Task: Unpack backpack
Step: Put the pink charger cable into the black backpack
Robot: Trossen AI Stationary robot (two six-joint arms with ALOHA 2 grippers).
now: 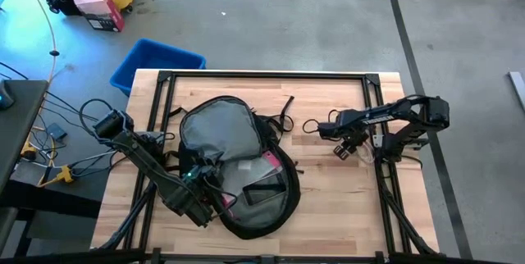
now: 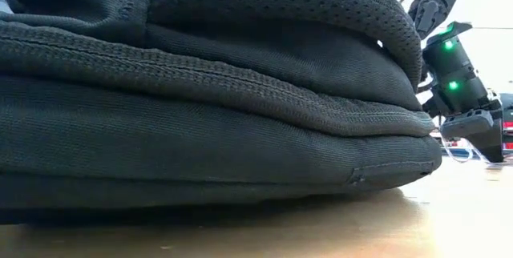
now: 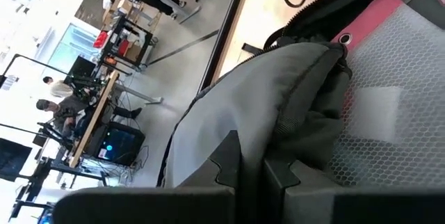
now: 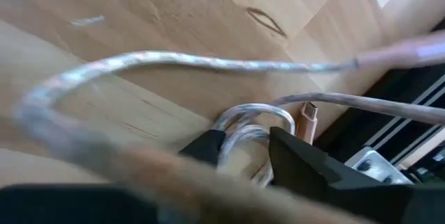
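**Cable Caught at the Table's Right Side**

On the right side of the wooden table [image 1: 328, 182] I've got my right gripper [image 1: 351, 151] down low, well apart from the backpack [image 1: 234, 161], and my fingers [image 4: 299, 158] are closing around a loop of silvery braided cable [image 4: 254, 123]. The coil sits right between them against the wood, with its small metal plug [image 4: 310, 116] poking up just beside one finger. More of that cable sweeps across the boards in a wide arc.

Over at the middle of the table, the backpack lies flat, grey padded panel up, its mouth gaping toward the near edge. My left gripper [image 1: 203, 184] is there at the opening, pinched tight on the grey fabric flap [image 3: 243, 120]. Inside the mouth I can see a clear pouch with a pink edge [image 3: 389, 64].
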